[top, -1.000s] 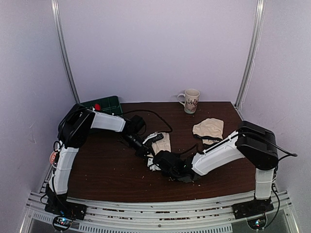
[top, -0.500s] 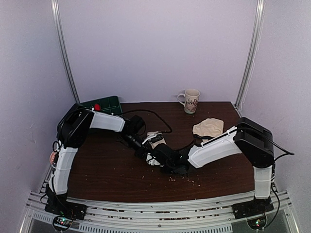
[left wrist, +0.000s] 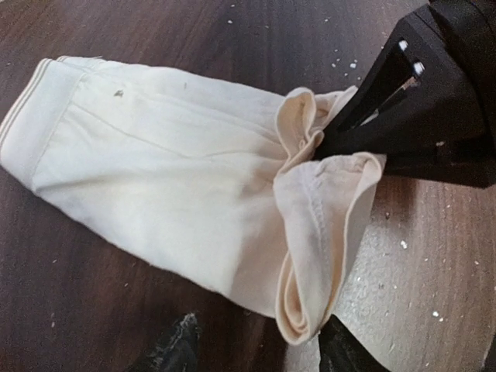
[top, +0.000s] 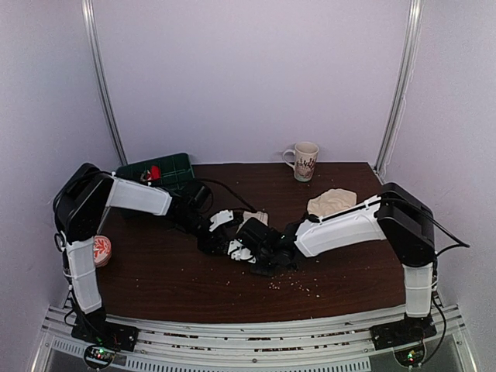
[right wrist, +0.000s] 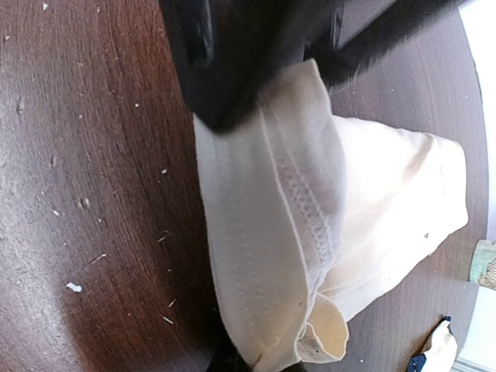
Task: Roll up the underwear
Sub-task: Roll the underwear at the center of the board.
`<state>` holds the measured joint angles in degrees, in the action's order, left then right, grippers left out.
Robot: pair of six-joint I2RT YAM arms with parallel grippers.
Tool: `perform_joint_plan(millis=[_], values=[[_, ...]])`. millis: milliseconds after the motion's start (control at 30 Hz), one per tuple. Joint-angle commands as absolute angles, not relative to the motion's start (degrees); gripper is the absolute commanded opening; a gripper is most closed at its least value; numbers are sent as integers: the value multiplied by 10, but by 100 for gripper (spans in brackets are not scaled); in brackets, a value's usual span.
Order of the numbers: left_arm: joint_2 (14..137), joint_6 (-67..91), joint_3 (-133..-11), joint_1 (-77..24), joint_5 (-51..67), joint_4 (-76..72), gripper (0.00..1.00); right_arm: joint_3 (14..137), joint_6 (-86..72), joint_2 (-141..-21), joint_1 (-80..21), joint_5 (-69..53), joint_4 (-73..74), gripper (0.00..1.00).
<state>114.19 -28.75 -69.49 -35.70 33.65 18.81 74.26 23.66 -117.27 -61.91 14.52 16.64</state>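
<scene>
Dark wood table [top: 155, 271] fills the floor of a lavender-walled booth, with pale crumbs [top: 298, 285] scattered near its middle. The underwear [left wrist: 170, 194] lies about mid-table as a long flat strip, one end doubled up into a loose first turn. The right gripper [left wrist: 341, 132] is clamped on that turned end, fingers pushed into the fold. The left gripper [left wrist: 260, 353] stands open just beside the same end, nothing between its tips. The likeliest failure is the turn springing flat: it is slack and pinched at one spot only, so a roll driven from there could skew or cone. A pull without the far end pinned would probably drag the whole strip instead of winding it. Both wrists crowd the same spot, so a careless swing could knock one against the other. The strip sits well inside every edge, with bare wood toward the near edge and the left. The mug [top: 304, 161], the spare cloth [top: 333, 203] and the green box [top: 167, 167] are well apart.
</scene>
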Motion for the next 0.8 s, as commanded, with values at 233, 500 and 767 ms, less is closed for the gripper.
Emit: perform_joint_plan(millis=[233,500,767], values=[[1009,-323,-550,-355,262,-44,55,787,201,-1218,-586,-69,349,0],[938,-387,-447,-356,307,-143,53,857,210,-1263,-551,-259,463,1],[918,-490,-387,-380,330,-174,51,871,180,-1292,-528,-271,474,2]])
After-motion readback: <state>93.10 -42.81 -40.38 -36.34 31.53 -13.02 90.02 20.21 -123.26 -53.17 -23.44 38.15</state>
